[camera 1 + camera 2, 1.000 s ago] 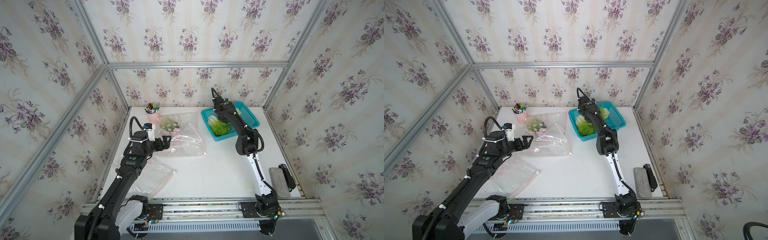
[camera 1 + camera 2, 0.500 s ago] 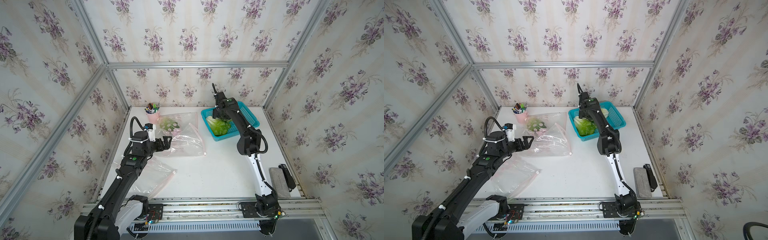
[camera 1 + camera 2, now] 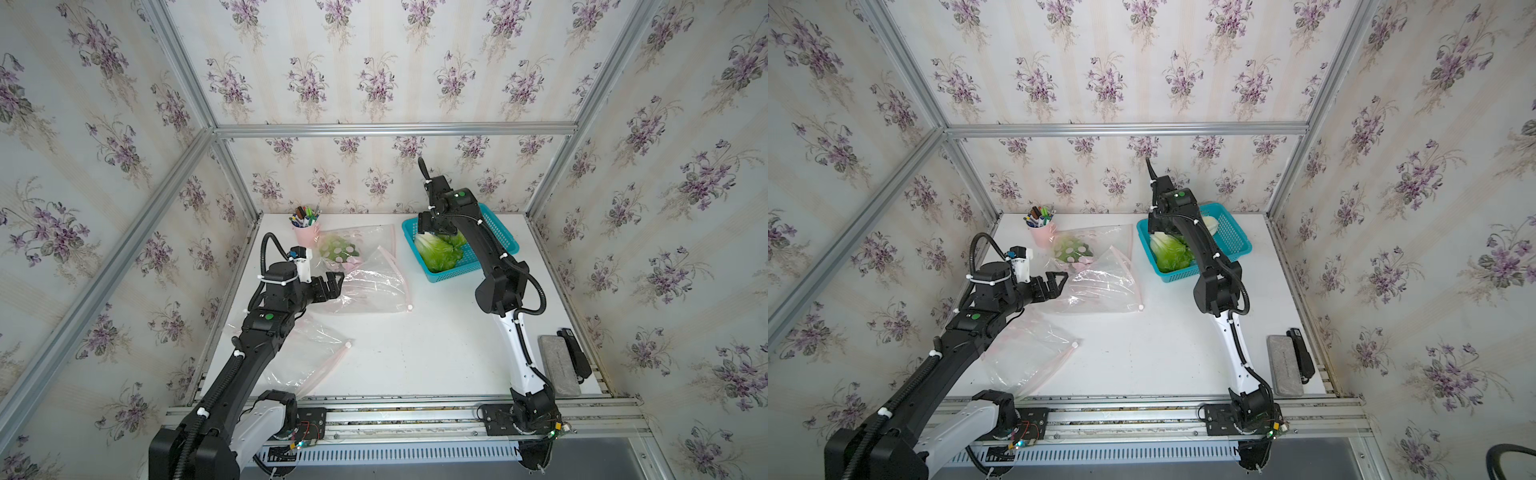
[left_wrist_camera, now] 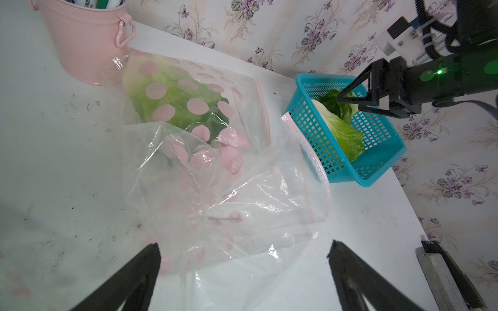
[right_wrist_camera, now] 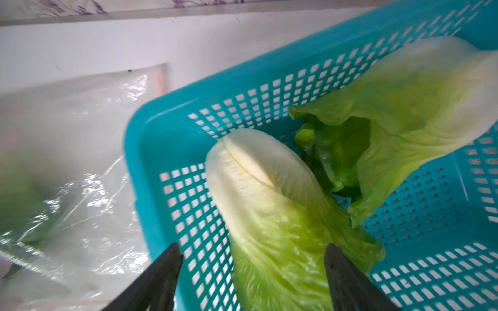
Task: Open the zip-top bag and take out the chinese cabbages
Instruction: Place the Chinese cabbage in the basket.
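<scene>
Since a second ago we see the right gripper [image 3: 434, 230] drawn up and back from its load with its jaws spread; the left arm has barely shifted. That gripper now hangs over the basket [image 3: 457, 274], upper right of centre in both top views, wide apart and holding nothing. In the right wrist view its fingers [image 5: 164, 272] flank the leafy end of one cabbage [image 5: 269, 215] below; we cannot tell whether they touch it. It and a second cabbage [image 5: 404, 107] lie in the basket, pressed side by side, the first with its white base propped against the wall.

The third cabbage [image 4: 172, 99] lies inside the dotted bag [image 3: 374, 241], flat on the table [image 3: 436, 340] left of the basket and just beside a pink bucket [image 3: 306, 235] of pens near the back wall. At centre left in both top views, the left gripper [image 4: 245, 246] is spread to its widest and empty. Its tips straddle the near edge of a crumpled clear bag [image 3: 374, 286] that lies partly over the dotted one. Another clear bag [image 3: 316, 353] lies under the left arm, lower left.
</scene>
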You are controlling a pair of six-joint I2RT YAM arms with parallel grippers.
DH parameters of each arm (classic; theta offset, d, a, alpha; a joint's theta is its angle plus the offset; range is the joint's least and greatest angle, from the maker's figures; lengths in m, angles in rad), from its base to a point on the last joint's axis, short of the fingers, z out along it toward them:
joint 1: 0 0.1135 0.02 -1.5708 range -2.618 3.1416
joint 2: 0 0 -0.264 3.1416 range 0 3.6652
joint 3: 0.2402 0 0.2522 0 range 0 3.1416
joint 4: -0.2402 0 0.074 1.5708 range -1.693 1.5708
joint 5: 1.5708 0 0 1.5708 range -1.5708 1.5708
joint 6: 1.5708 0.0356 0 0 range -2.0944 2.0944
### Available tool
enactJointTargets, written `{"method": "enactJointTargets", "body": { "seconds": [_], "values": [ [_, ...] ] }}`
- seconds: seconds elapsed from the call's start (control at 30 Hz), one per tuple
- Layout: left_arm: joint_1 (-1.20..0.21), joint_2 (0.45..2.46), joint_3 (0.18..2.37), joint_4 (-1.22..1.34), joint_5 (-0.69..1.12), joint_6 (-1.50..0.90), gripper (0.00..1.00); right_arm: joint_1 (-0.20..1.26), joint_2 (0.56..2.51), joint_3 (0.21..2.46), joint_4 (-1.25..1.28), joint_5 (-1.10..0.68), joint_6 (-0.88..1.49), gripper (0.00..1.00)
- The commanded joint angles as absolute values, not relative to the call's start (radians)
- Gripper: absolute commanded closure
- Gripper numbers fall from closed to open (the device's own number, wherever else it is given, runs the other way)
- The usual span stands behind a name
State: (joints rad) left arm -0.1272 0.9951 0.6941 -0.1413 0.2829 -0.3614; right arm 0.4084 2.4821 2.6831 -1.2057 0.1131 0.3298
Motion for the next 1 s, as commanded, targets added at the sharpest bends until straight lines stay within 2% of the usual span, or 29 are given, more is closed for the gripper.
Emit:
{"method": "enactJointTargets", "body": {
  "seconds": [0.0, 0.2, 0.27, 0.3, 0.4, 0.47, 0.6, 0.73, 0.87, 0.97],
  "values": [
    [-0.129, 0.989, 0.700, -0.128, 0.286, -0.350, 0.01, 0.402, 2.428, 2.690, -1.176, 0.176, 0.342, 0.22],
    [-0.130, 0.983, 0.699, -0.129, 0.295, -0.344, 0.00, 0.367, 2.419, 2.691, -1.157, 0.128, 0.295, 0.44],
    [-0.130, 0.970, 0.704, -0.127, 0.294, -0.345, 0.00, 0.379, 2.403, 2.691, -1.142, 0.113, 0.254, 0.48],
    [-0.130, 0.957, 0.708, -0.126, 0.284, -0.343, 0.01, 0.391, 2.392, 2.691, -1.128, 0.124, 0.228, 0.47],
    [-0.131, 0.899, 0.702, -0.089, 0.257, -0.341, 0.00, 0.423, 2.354, 2.691, -1.088, 0.158, 0.163, 0.35],
    [-0.130, 0.865, 0.689, -0.043, 0.248, -0.356, 0.00, 0.432, 2.331, 2.691, -1.068, 0.174, 0.142, 0.32],
    [-0.126, 0.870, 0.683, 0.016, 0.257, -0.428, 0.00, 0.434, 2.287, 2.692, -1.027, 0.197, 0.122, 0.30],
    [-0.124, 0.927, 0.710, 0.012, 0.312, -0.455, 0.00, 0.441, 2.213, 2.691, -1.010, 0.311, 0.074, 0.29],
    [-0.124, 0.960, 0.718, 0.010, 0.288, -0.461, 0.00, 0.442, 2.126, 2.690, -1.018, 0.385, -0.004, 0.29],
    [-0.123, 0.954, 0.719, 0.002, 0.250, -0.446, 0.00, 0.439, 1.995, 2.576, -0.956, 0.382, -0.032, 0.29]
  ]
}}
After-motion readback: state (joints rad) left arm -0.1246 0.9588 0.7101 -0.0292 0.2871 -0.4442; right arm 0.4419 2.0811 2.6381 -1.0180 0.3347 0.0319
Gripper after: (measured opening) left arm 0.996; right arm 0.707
